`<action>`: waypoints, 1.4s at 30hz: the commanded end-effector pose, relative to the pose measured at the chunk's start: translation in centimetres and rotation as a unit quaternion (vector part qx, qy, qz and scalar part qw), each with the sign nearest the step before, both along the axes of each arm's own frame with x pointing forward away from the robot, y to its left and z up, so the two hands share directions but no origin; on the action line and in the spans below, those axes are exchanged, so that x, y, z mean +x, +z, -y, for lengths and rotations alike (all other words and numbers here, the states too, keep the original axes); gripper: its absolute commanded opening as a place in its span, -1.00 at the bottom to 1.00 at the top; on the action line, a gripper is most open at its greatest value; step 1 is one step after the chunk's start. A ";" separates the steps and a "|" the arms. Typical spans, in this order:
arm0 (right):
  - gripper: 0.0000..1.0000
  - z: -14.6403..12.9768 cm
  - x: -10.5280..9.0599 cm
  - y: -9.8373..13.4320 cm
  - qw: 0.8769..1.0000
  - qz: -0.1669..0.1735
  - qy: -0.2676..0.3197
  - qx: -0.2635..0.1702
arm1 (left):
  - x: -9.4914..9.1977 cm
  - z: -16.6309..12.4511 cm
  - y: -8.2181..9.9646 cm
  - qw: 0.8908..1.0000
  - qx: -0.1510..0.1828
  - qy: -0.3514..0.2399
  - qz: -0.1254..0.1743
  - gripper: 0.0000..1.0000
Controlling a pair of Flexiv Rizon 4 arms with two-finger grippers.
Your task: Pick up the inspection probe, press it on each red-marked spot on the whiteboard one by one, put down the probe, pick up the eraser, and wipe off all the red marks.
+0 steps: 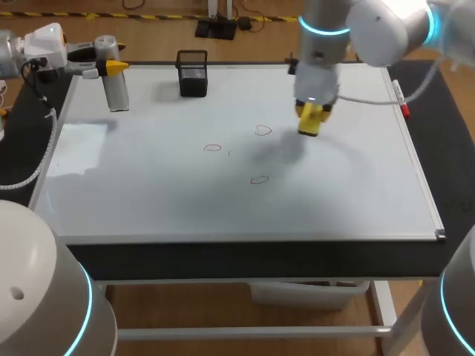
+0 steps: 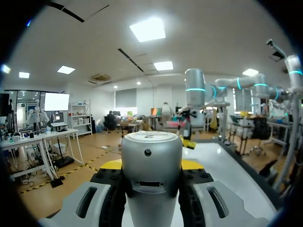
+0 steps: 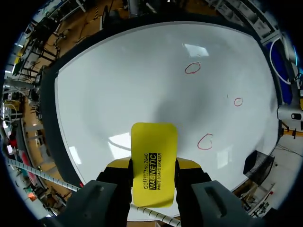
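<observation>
Eraser: the flat yellow rectangular eraser is pinched across its long edges by the right gripper, one fingertip on either side.
Where it is: over the white whiteboard, close by the rearmost of the three red rings. It is held clear of the surface.
How it should handle: I'd say light, with a hard smooth shell that could slip sideways under a firm wipe. The grip across the middle of the long edges looks right to me.
Marks: all three red rings are unwiped.
Probe: the silver cylindrical probe stands upright at the board's back left corner, clamped between the left gripper fingers.
Nearby: a black mesh pen cup stands at the back edge.
</observation>
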State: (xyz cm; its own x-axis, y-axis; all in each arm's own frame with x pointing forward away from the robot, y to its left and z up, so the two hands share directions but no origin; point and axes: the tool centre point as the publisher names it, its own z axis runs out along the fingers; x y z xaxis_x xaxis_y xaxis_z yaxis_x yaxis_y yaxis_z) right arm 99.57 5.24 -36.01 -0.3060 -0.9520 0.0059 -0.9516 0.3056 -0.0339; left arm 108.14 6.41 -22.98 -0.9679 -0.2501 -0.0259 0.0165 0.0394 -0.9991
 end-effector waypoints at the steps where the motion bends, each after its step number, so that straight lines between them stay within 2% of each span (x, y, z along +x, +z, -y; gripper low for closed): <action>1: -1.00 -4.3 1.1 -0.6 0.999 -0.016 0.020 -0.021 | -0.1 0.1 0.1 1.000 0.001 0.002 0.001 -1.00; 8: -1.00 -9.9 0.8 -0.8 0.997 -0.025 0.067 -0.020 | -0.1 0.1 0.1 1.000 0.001 0.002 0.001 -1.00; 14: -1.00 -14.5 0.6 -1.8 0.995 -0.043 0.085 -0.030 | -0.1 0.1 0.1 1.000 0.001 0.002 0.001 -1.00; 19: -1.00 -17.7 0.2 -2.6 0.993 -0.056 0.095 -0.042 | -0.1 0.1 0.1 1.000 0.001 0.002 0.001 -1.00; 25: -1.00 -21.2 -0.3 -2.8 0.992 -0.057 0.108 -0.040 | -0.1 0.1 0.1 1.000 0.001 0.002 0.001 -1.00; 31: -1.00 -23.3 -0.4 -3.3 0.990 -0.058 0.123 -0.043 | -0.1 0.1 0.1 1.000 0.001 0.002 0.001 -1.00; 42: -1.00 -24.7 -0.5 -4.4 0.991 -0.050 0.121 -0.030 | -0.1 0.1 0.1 1.000 0.001 0.002 0.001 -1.00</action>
State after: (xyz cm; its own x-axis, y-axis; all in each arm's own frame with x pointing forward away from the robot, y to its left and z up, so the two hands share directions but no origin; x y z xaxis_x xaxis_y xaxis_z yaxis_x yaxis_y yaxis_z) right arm 98.93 29.61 -40.27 -0.0653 -0.9968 0.0464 -0.9962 0.0678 0.0545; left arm 108.13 6.41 -22.98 -0.9678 -0.2503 -0.0258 0.0165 0.0393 -0.9991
